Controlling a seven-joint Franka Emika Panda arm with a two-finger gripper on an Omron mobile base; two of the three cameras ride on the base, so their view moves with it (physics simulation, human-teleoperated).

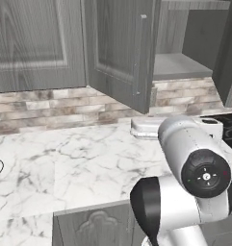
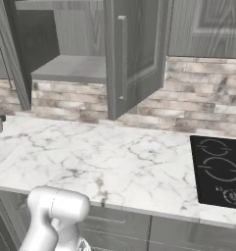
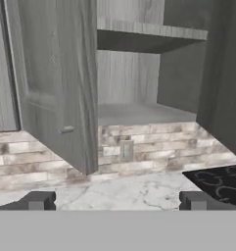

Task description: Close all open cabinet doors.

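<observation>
- Cabinet doors on the wall unit above the marble counter stand open: the left door swings out toward the robot with its slim bar handle on the free edge, and the right door is swung out at the far side of the opening.
- From the right base view the nearer open door hangs edge-on over the counter, its handle facing the camera; the other open door sits at the left of the opening.
- Between the two doors the cabinet interior is exposed, with a lower shelf and an upper shelf; both shelves look bare, though their back corners are in shadow.
- A neighbouring wall-cabinet door to the left lies flat and closed.
- In the hand view the gripper points at the open cabinet, its dark fingertips spread wide with nothing between them.
- A black cooktop is set into the counter at the right, and a wall outlet sits on the brick backsplash under the cabinet.
- The robot's white hand is held above the counter below the left door, partly behind the arm.
</observation>
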